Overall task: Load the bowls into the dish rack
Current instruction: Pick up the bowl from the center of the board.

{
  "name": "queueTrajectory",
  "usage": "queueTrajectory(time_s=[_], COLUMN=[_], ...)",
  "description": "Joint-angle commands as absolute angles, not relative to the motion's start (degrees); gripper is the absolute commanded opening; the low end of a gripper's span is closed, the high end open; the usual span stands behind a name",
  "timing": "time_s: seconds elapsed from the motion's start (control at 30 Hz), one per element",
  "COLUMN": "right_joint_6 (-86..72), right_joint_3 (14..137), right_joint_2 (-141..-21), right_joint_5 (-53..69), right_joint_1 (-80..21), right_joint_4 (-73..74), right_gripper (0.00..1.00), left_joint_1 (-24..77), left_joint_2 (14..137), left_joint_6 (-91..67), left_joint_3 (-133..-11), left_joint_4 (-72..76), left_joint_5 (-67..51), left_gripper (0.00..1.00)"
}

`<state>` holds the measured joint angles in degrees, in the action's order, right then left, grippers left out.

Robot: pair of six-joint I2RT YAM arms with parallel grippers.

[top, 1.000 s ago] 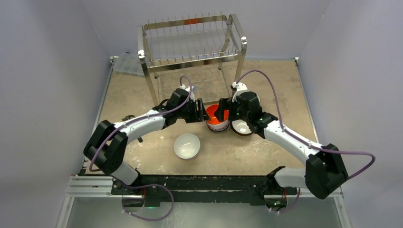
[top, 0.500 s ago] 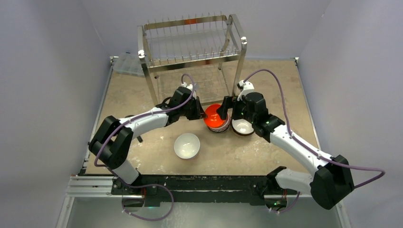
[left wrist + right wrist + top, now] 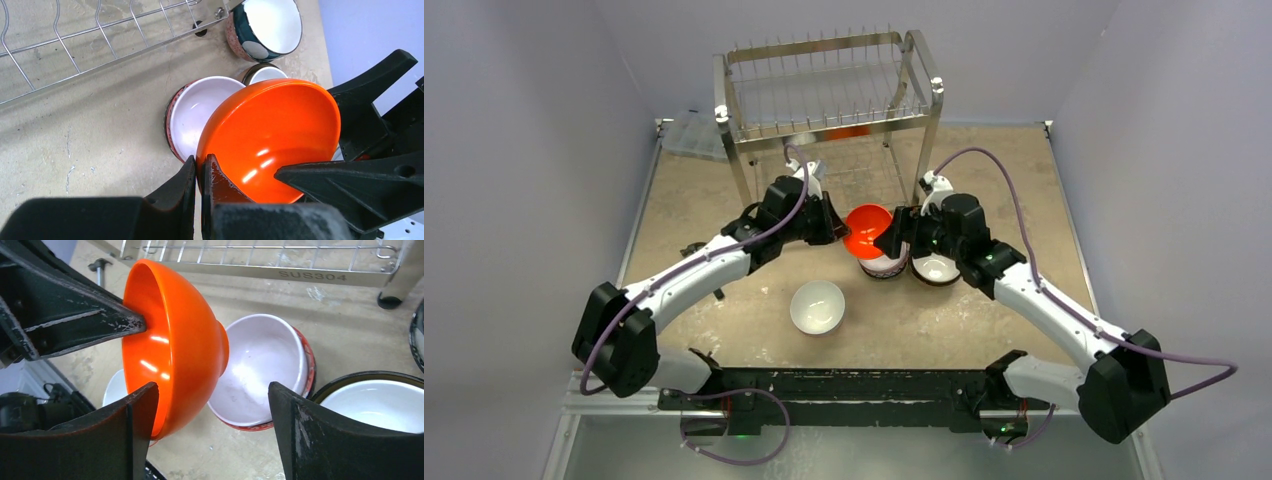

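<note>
**just in front of the dish rack: orange bowl in the air, pinched by the left gripper**

at mid-worktop (image 3: 984, 180), the orange bowl (image 3: 868, 228) hangs tilted on its side above the red floral bowl (image 3: 882, 265), clear of it in both wrist views.

step in hand, by my reading: pick done, carry to the dish rack (image 3: 824, 131) not yet begun. the rack stands at the far edge, well apart from the bowl.

left gripper (image 3: 200, 167): closed tight on the orange bowl's rim, one finger inside and one outside. a thin edge grip, so the bowl may swing.

right gripper (image 3: 212, 390): jaws wide apart, holding nothing. its fingers straddle the orange bowl's underside and the red floral bowl; i cannot tell if the nearer finger touches.

pose: the left arm reaches forward and inward from its base, wrist turned toward the centre. the right arm mirrors it, wrist low, just beside a dark-rimmed white bowl (image 3: 934, 268).

left on the worktop: a plain white bowl (image 3: 816, 306) nearer the bases, and a teal-patterned bowl (image 3: 265, 27) by a rack leg.

next move calls for: hand the orange bowl over to the right gripper. the right gripper should close on it as the left lets go.
</note>
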<state>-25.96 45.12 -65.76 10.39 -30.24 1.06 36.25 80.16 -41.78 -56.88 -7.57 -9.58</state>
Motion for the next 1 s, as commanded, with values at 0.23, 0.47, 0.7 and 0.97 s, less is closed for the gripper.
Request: queueTrajectory(time_s=[0.23,0.47,0.7,0.97], right_joint_6=[-27.7,-26.7,-22.2,-21.2], right_joint_3=[46.6,46.9,47.0,48.0], right_joint_2=[-64.0,-64.4,-65.2,-69.3], right_joint_5=[17.9,18.6,23.6,31.6], right_joint_1=[-30.0,-30.0,-30.0,-30.1], right_joint_4=[-2.7,-3.0,-5.5,-8.0], right_gripper=[0.12,0.0,0.0,0.0], left_joint_1=[36.2,36.1,36.1,36.1], left_joint_2=[73.7,69.1,64.3,63.9], left_joint_6=[-43.0,-43.1,-46.1,-48.8], left_joint_3=[-55.4,-51.7,-43.8,-38.9], left_joint_4=[-5.1,-5.3,4.2,14.7], left_joint_5=[-9.6,-7.7,-12.7,-22.3], left_gripper=[0.03,0.55,0.97,0.96])
